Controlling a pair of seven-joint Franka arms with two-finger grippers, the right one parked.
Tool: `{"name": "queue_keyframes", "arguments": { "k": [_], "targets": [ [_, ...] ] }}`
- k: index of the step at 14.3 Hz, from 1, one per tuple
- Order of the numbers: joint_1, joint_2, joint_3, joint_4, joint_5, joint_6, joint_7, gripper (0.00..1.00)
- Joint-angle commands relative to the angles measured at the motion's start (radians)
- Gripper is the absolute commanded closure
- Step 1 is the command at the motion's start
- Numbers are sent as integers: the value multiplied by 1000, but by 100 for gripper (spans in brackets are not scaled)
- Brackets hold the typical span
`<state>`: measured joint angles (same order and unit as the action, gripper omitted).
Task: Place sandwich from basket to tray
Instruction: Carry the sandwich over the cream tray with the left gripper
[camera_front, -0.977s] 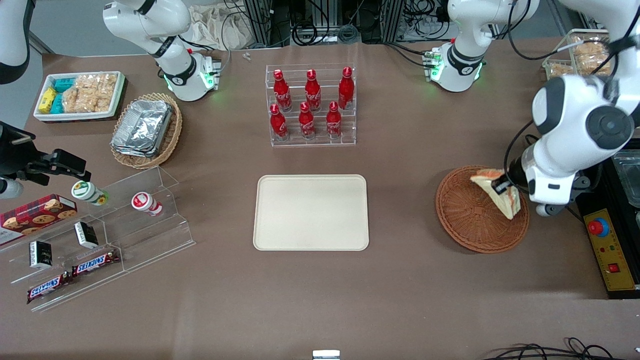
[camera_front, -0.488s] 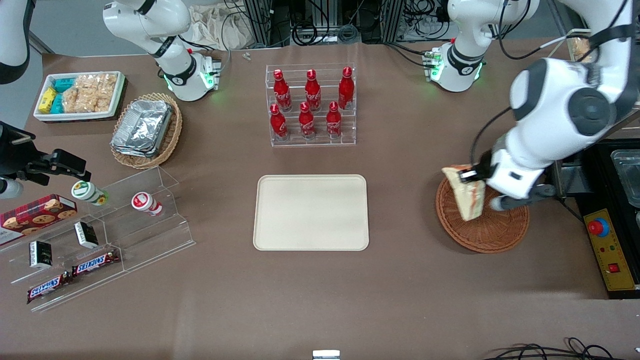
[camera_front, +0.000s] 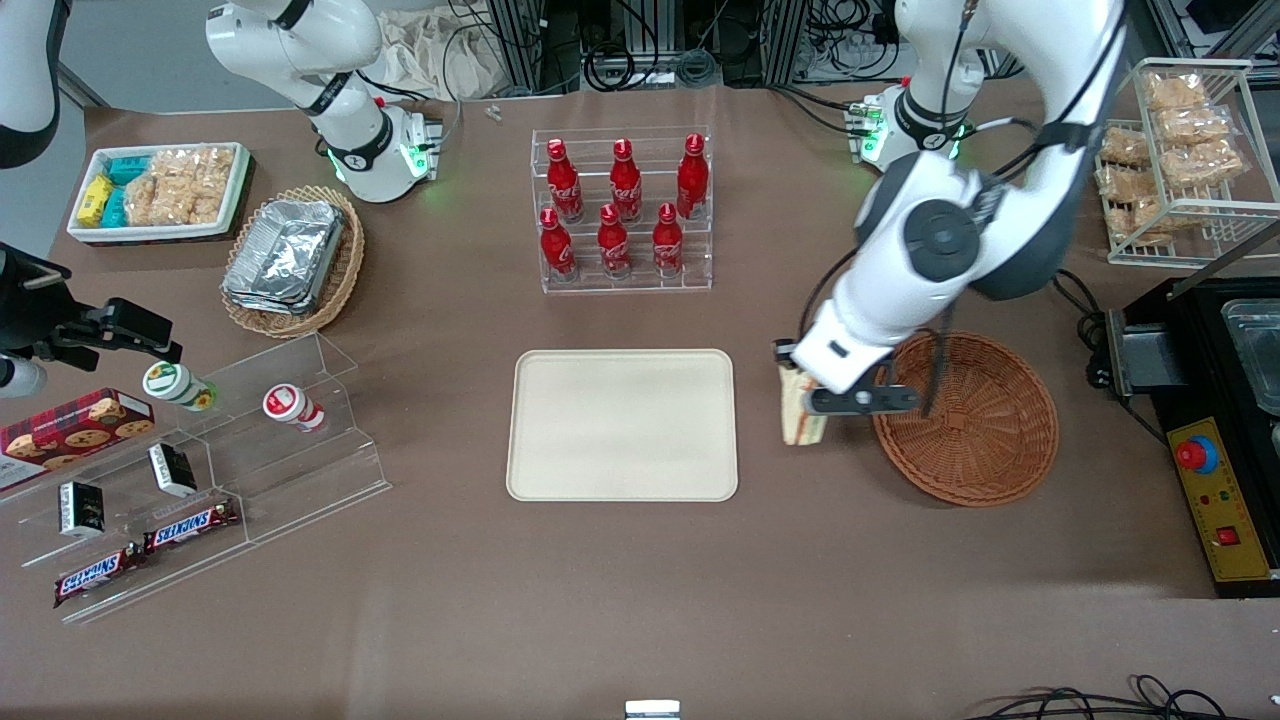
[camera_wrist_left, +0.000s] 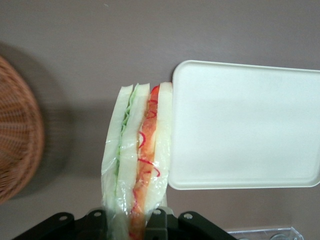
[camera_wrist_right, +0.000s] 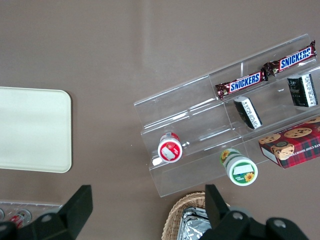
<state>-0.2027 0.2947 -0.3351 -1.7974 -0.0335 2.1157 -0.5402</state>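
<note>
1. Between the tray (camera_front: 622, 425) and the basket (camera_front: 968, 418), the tool (camera_front: 800, 400) hangs above the brown tabletop (camera_front: 640, 580), its two fingers clenched on the sandwich (camera_front: 801, 414).
2. From the wrist camera, the fingers (camera_wrist_left: 156, 221) press the sandwich (camera_wrist_left: 138, 161) from both flat sides at one end, so the bread slices sit squeezed between them.
3. The sandwich points away from the tool, and its cut edge shows green filling along one layer and red-orange filling along the other, under clear wrap.
4. The sandwich is lifted clear of the basket (camera_wrist_left: 17, 132), which lies well to one side of it in the wrist view.
5. The sandwich edge lines up just beside the rim of the tray (camera_wrist_left: 245, 125); whether any of it overhangs that rim cannot be told.
6. The tray lies flat near the middle of the tabletop, nearer the front camera than a clear rack of red bottles (camera_front: 622, 208).
7. The basket sits toward the working arm's end of the tabletop, close to the tool.
</note>
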Motion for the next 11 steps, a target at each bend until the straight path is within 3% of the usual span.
{"name": "queue_keyframes", "arguments": {
  "k": [1,3,9,11],
  "targets": [
    [-79,78,7,42,59,22,-87,100],
    [-124,128,4,36,168,88,-217,100],
    [-170,296,5,39,352,256,-323,100],
    [-169,322,5,38,368,282,-325,100]
  ]
}}
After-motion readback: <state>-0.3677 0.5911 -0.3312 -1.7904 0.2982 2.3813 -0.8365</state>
